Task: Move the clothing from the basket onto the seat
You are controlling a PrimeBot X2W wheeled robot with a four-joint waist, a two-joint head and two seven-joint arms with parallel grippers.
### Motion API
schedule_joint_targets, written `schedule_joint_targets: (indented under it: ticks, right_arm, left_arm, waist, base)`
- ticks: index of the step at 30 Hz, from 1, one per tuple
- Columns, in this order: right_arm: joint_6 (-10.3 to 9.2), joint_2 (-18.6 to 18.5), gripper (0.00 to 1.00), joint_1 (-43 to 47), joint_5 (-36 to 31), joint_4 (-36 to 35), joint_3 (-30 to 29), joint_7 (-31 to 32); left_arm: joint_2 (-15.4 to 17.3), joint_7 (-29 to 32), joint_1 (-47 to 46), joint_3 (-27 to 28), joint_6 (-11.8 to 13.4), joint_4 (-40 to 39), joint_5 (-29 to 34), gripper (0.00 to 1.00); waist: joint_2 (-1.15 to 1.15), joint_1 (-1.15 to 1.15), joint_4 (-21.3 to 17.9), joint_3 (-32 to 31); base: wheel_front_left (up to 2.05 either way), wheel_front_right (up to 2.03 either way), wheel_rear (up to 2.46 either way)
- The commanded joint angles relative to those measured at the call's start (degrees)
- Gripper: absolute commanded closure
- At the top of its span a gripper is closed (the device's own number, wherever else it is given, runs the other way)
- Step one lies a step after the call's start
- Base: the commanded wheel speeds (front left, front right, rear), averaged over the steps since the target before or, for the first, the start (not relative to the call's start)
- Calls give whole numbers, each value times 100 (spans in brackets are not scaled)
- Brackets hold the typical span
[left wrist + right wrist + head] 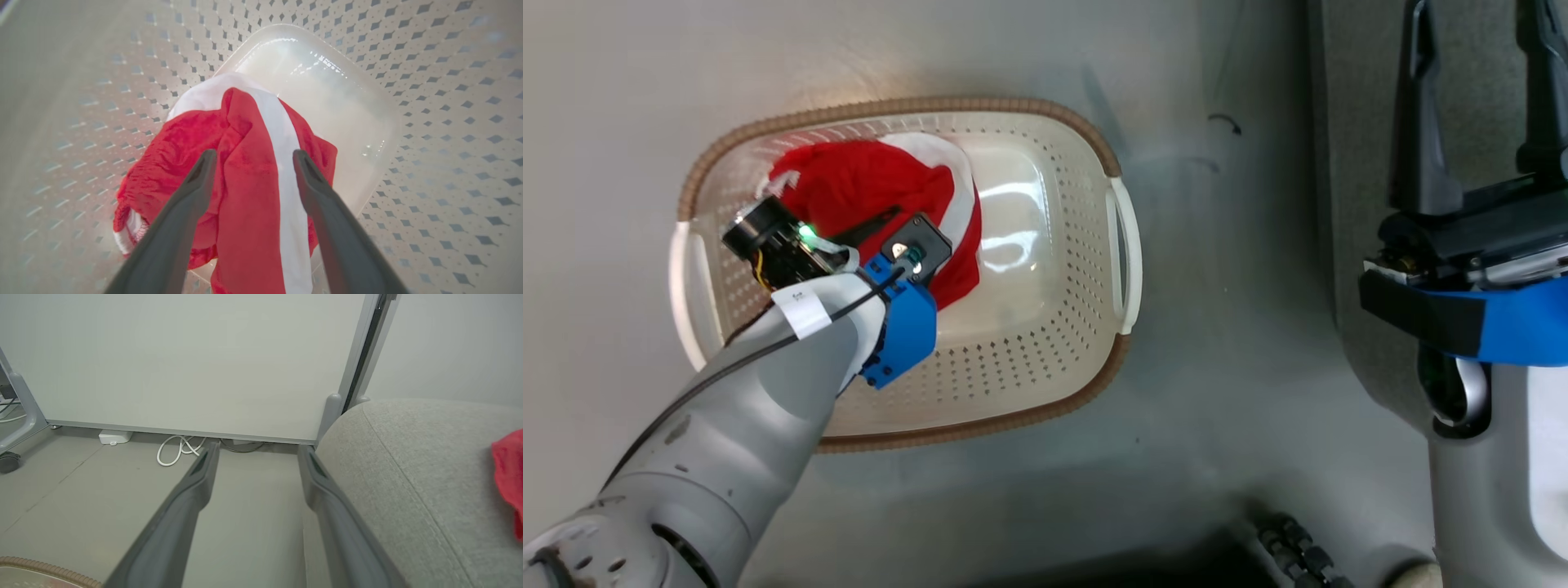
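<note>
Clothing bunched in basket; L pincer spread wide right over it, gripping nothing. R pincer also spread, empty, beside seat.

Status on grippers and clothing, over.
Left gripper open, down in basket, poised over red clothing, not gripped. Right gripper open, empty, beside seat. Nothing blocking.

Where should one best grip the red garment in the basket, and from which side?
Pinch the raised fold beside the white stripe of the red garment, from straight above: it lies bunched in the walled basket, and the open left gripper frames that ridge.
</note>
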Motion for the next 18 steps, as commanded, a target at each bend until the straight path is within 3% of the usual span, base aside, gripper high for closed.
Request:
schedule_joint_targets:
  ticks: [1,18]
  right_arm:
    - [3,3,0,-87,-30,-75,-29,-5]
    - [3,3,0,27,-174,-610,-62,-5]
  left_arm:
    - [44,35,-153,-27,-5,38,44,0]
    - [209,726,-607,-203,151,350,596,0]
  waist:
    - [0,-1,-68,210]
    - [0,-1,-198,902]
  base:
    - [0,0,0]
    - [0,0,0]
